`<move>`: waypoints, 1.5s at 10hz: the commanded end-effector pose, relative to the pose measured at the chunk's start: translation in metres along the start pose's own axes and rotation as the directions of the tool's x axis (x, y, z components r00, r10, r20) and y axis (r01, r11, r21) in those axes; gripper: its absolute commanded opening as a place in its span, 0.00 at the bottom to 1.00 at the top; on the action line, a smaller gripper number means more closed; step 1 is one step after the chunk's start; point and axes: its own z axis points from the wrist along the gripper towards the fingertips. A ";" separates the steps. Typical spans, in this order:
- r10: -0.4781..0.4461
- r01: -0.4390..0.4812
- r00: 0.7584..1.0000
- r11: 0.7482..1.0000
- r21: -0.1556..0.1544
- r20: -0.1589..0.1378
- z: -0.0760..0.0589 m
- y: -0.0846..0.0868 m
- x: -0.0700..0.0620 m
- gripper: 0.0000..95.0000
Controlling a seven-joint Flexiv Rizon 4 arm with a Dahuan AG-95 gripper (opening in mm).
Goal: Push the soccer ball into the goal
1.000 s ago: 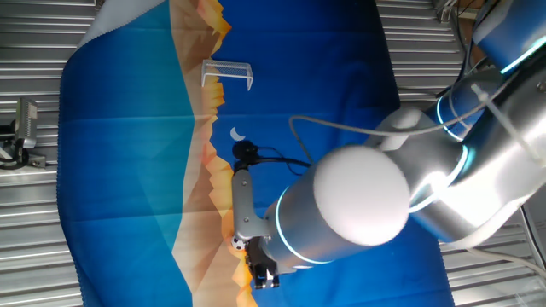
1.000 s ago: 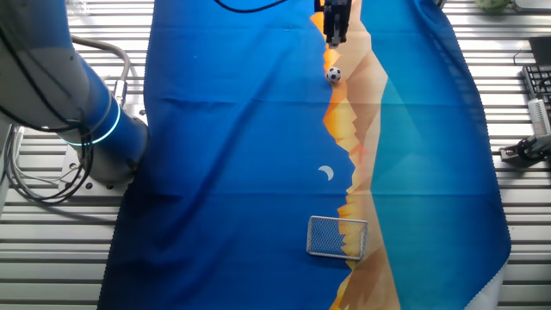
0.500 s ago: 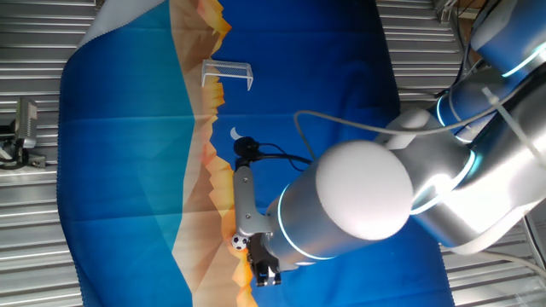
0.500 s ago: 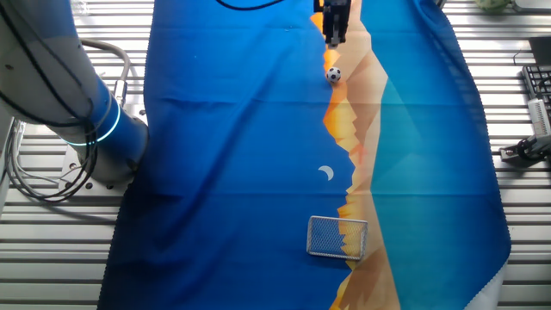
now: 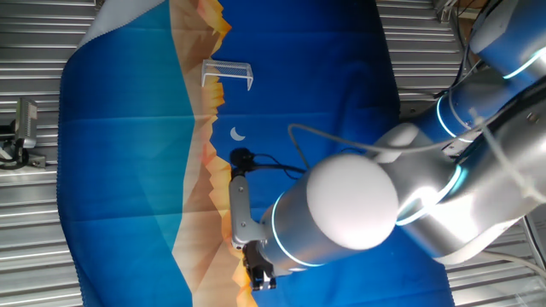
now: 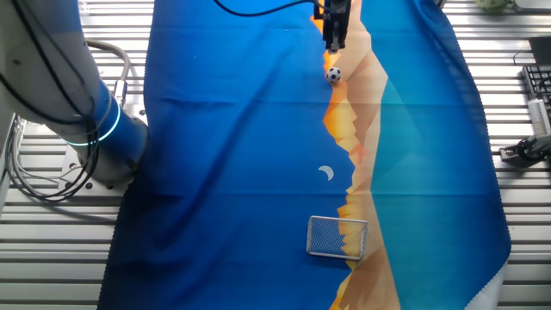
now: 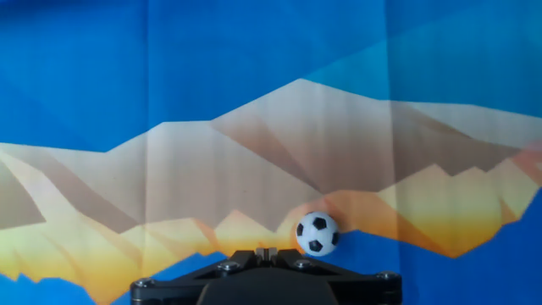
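Note:
The soccer ball is a tiny white sphere with black patches, lying on the orange mountain print of the blue cloth. It also shows in the hand view, just right of the fingertips. My gripper is shut and empty, close behind the ball; it also shows in the hand view and in both fixed views. The goal, a pale mesh frame, stands far across the cloth from the ball; it also shows in both fixed views. In one of them the arm hides the ball.
A white printed crescent moon lies flat on the cloth between ball and goal. The cloth lies on a ribbed metal table. The robot base stands at the left. A black cable trails over the cloth.
The arm has shifted slightly, and its bulk now covers the ball in one fixed view. The ball stays in the same spot in the other fixed view.

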 end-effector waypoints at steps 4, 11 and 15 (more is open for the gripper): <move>0.005 -0.005 1.000 1.000 0.006 0.001 0.008 0.005 -0.005 0.00; 0.003 -0.003 1.000 1.000 0.004 0.002 0.016 0.004 -0.004 0.00; 0.003 -0.003 1.000 1.000 0.003 0.005 0.021 0.004 -0.004 0.00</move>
